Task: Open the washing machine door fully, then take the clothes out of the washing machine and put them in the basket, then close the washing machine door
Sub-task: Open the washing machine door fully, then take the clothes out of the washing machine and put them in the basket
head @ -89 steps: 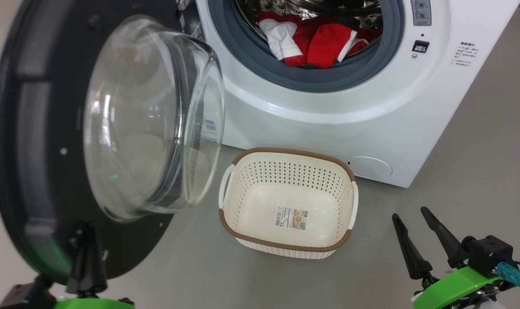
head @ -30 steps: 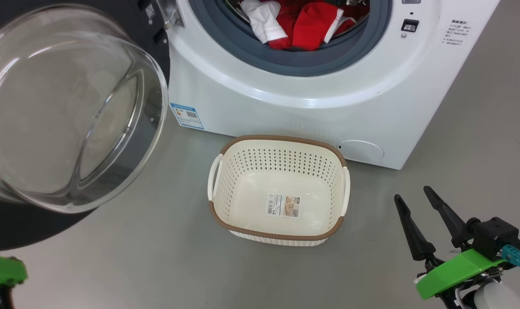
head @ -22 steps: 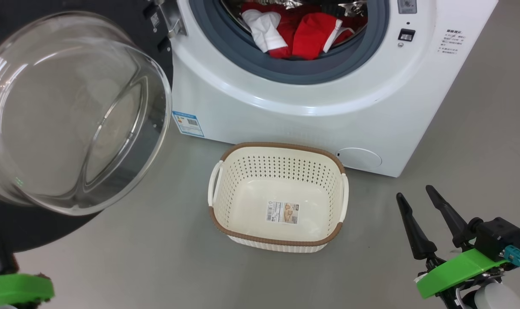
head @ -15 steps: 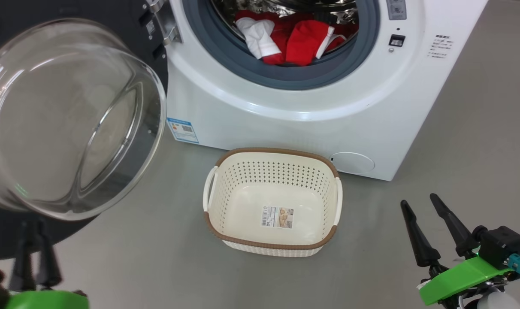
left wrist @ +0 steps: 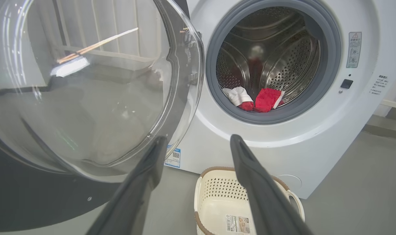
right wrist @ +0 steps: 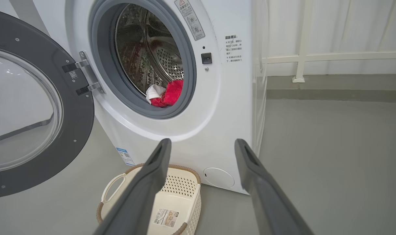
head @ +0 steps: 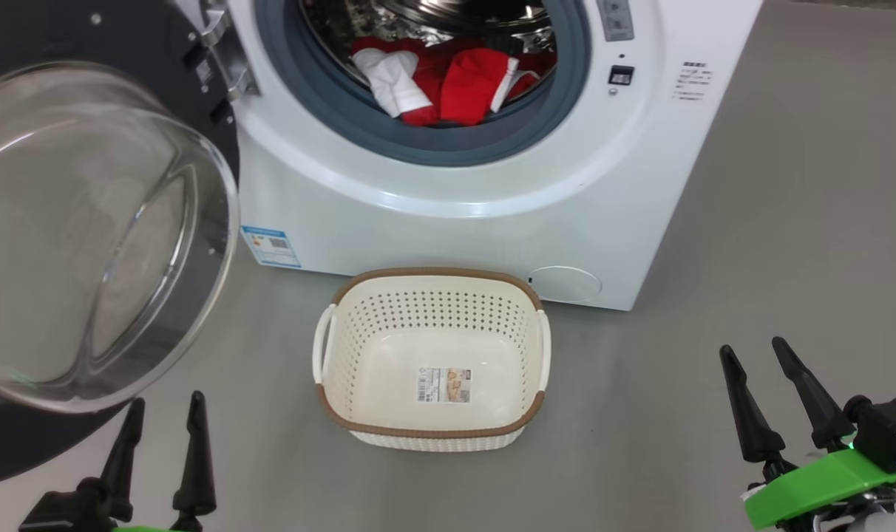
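Both pairs of jaws wide and empty, clothes [head: 469, 92] heaped inside the washing machine [head: 455, 229], basket [head: 433, 274] just in front of it: I worry a gasket [head: 426, 150] snag drops them short.

I look out over a smooth grey floor [head: 788, 222]. At its far edge a low grey ledge [right wrist: 341, 83] carries a white railing [right wrist: 332, 56], with pale curtains [right wrist: 354, 26] behind.
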Robot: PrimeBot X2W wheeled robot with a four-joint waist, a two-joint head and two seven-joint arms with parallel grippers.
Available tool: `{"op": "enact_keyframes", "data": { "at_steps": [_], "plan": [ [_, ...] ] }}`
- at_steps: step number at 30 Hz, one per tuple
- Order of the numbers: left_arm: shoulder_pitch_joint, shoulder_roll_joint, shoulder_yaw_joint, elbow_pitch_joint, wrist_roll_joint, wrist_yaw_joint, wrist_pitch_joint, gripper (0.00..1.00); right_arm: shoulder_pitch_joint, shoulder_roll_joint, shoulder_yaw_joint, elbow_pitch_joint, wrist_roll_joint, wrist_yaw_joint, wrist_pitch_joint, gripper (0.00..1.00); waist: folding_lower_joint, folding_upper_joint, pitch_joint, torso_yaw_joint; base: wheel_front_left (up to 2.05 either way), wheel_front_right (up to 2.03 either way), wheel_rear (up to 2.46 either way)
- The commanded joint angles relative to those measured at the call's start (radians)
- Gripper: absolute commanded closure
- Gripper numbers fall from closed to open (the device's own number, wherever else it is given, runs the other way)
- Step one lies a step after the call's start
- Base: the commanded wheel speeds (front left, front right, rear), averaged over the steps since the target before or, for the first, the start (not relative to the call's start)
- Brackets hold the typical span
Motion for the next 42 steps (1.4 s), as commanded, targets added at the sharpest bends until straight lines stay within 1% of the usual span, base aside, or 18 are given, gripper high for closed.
{"op": "enact_keyframes", "data": {
  "at_steps": [1,11,18,22,29,42],
  "plan": [
    [-0.002,0.017,0.022,-0.031,-0.004,0.001,-0.005,0.0,0.01,-0.011,0.014,-0.027,-0.003,0.006,-0.006,0.0,0.0,0.0,-0.007,-0.027,0.0,0.0,0.0],
    [0.025,0.035,-0.045,-0.065,-0.024,0.001,-0.005,0.0,0.032,0.0,-0.004,-0.032,0.008,0.006,-0.006,0.0,0.0,0.0,-0.024,-0.104,0.0,0.0,0.0],
    [0.029,0.043,-0.105,-0.088,-0.047,0.001,-0.005,0.0,0.043,0.005,-0.021,-0.038,0.011,0.006,-0.006,0.0,0.0,0.0,-0.015,-0.161,0.0,0.0,0.0],
    [0.023,0.058,-0.142,-0.105,-0.052,0.001,-0.005,0.0,0.051,0.006,-0.04,-0.043,0.011,0.006,-0.006,0.0,0.0,0.0,-0.006,-0.183,0.0,0.0,0.0],
    [0.015,0.072,-0.169,-0.117,-0.058,0.001,-0.005,0.0,0.077,0.008,-0.07,-0.052,0.01,0.006,-0.006,0.0,0.0,0.0,0.002,-0.198,0.0,0.0,0.0],
    [0.003,0.071,-0.164,-0.128,-0.077,0.001,-0.005,0.0,0.061,0.02,-0.079,-0.06,0.005,0.006,-0.006,0.0,0.0,0.0,0.014,-0.197,0.0,0.0,0.0]
  ]
}}
